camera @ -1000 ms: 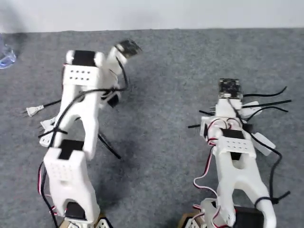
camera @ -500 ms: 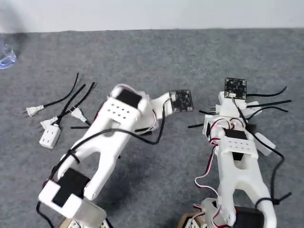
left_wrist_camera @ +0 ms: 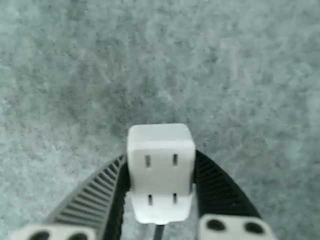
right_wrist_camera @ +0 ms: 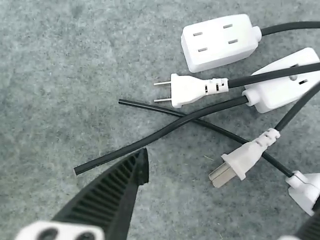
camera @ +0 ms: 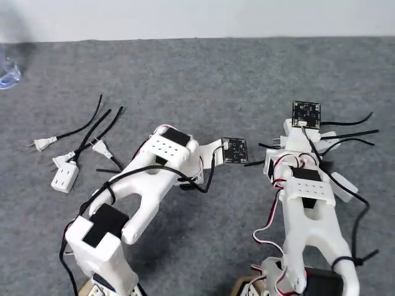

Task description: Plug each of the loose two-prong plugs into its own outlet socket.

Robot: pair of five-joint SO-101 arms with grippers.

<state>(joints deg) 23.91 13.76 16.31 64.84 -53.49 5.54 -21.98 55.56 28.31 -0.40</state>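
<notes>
L gripper [left_wrist_camera: 160,165] clamps white outlet socket [left_wrist_camera: 160,147]

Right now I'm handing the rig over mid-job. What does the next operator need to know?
Left gripper: shut on a socket with empty slots, over bare carpet mid-table.
Right gripper: open and empty, above loose sockets and loose plugs on the right.
Table's left side: three plugs and another socket.
Done: no plug visibly seated.
Left: mate every plug with a socket.
</notes>
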